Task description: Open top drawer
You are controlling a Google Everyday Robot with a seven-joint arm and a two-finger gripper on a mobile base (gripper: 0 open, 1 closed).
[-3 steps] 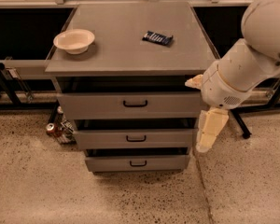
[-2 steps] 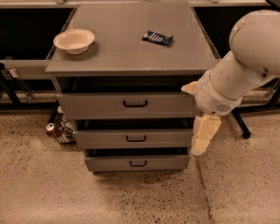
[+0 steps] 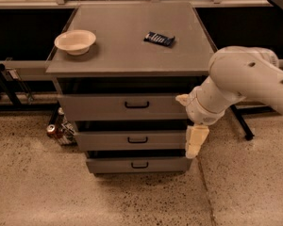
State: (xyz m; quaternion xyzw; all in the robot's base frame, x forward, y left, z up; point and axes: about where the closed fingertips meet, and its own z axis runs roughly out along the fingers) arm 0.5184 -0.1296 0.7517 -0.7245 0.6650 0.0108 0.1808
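The top drawer point(image 3: 99, 108) is the widest grey front of the cabinet, with a small black bar handle point(image 3: 137, 105) at its centre, and it looks closed. My gripper point(image 3: 196, 141) hangs from the white arm point(image 3: 240, 81) at the cabinet's right edge. It is level with the middle drawer point(image 3: 108, 140), to the right of and below the top drawer's handle. It holds nothing that I can see.
A white bowl point(image 3: 75, 41) and a dark packet point(image 3: 159, 38) lie on the cabinet top point(image 3: 127, 55). The bottom drawer point(image 3: 113, 165) is the narrowest. Cans point(image 3: 56, 128) stand on the floor left of the cabinet. A dark leg point(image 3: 240, 122) stands to the right.
The arm has moved left, toward the cabinet, bringing the gripper from beside the cabinet to its right edge. The drawers have not moved.
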